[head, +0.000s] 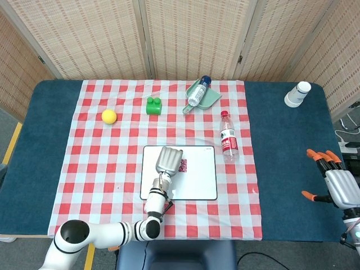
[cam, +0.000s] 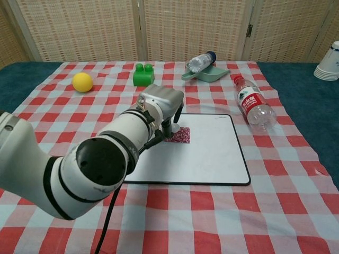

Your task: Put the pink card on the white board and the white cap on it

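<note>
Counting the items on the bench (head: 50, 140), we find one white board (head: 197, 183), one pink card (cam: 181, 135), one white cap, one yellow ball (head: 109, 116), one green block (head: 153, 105), two plastic bottles and one stack of white cups (head: 297, 94). One bottle, the red-labelled bottle (head: 228, 136), lies on its side on the checked cloth (head: 101, 169) just right of the board. The other, the blue-capped bottle (head: 198, 91), lies in a green dustpan (head: 209, 97) at the far edge of the cloth. The cups stand on the bare blue surface at the far right corner.

The pink card lies flat on the white board, near its middle, slightly toward the far edge. We can identify the white cap only in the chest view, at the left hand's fingertips.

The left hand (head: 169, 160) reaches over the board from the near edge, its back turned up and its fingers (cam: 176, 124) pointing down onto the card's left edge, touching it. They hold the white cap, not the card.

The right hand (head: 337, 183) hovers at the far right, well apart from the cloth, fingers spread and holding nothing.
</note>
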You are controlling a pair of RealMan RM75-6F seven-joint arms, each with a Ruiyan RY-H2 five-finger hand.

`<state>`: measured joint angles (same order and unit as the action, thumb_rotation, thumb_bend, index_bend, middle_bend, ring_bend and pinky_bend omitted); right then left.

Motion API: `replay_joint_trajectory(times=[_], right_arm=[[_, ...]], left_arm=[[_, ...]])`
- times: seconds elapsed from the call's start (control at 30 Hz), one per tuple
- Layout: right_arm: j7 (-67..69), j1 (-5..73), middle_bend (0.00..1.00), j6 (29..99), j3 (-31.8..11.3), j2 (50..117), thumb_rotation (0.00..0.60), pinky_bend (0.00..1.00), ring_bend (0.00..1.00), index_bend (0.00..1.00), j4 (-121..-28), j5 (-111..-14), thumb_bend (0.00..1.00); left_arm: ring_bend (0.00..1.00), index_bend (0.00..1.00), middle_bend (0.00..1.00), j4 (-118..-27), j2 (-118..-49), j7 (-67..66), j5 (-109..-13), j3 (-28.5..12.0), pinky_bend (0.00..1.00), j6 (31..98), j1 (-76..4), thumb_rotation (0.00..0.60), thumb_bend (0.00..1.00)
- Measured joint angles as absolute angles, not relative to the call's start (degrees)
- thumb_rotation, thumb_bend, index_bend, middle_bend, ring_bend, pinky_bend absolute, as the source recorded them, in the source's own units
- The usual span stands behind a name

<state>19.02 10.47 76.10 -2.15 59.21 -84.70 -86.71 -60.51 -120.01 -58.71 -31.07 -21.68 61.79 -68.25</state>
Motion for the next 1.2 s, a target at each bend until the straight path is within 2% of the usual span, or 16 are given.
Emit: replay_joint_trajectory(times=[0.4, 0.57, 0.87, 1.07, 1.2], right_arm=[[18.7, 10.5, 0.15, 76.0, -2.2, 59.4, 0.600, 0.07, 0.07, 0.04, -84.7, -86.7, 0.03], [18.6, 10.6, 0.15, 75.8, -2.3, 59.4, 0.600, 0.07, 0.07, 0.04, -84.7, -86.5, 0.03], [18.4, 10.5, 0.15, 75.9, -2.2, 59.4, 0.600, 0.07, 0.07, 0.04, -84.8, -86.6, 0.03], [18.0, 10.5, 0.15, 76.1, -2.1, 59.5, 0.600, 0.07, 0.07, 0.04, -84.9, -87.0, 0.03], [17.4, 10.4, 0.15, 76.4, -1.8, 59.6, 0.600, 0.07, 0.07, 0.04, -85.2, -87.5, 0.03]], left_arm=[[1.00, 0.50, 1.00, -59.9, -120.5, -57.9, -31.9, -22.3, 1.00, 61.1, -67.3, 0.600, 0.28], [1.00, 0.47, 1.00, -60.0, -120.6, -57.0, -32.4, -22.6, 1.00, 61.0, -67.0, 0.600, 0.23], [1.00, 0.38, 1.00, -60.8, -120.3, -55.0, -34.8, -22.7, 1.00, 61.6, -66.1, 0.600, 0.22], [1.00, 0.40, 1.00, -65.4, -117.1, -53.6, -36.4, -22.8, 1.00, 63.7, -64.1, 0.600, 0.22], [1.00, 0.43, 0.97, -72.2, -111.4, -50.2, -40.0, -21.8, 1.00, 67.9, -59.6, 0.600, 0.23]])
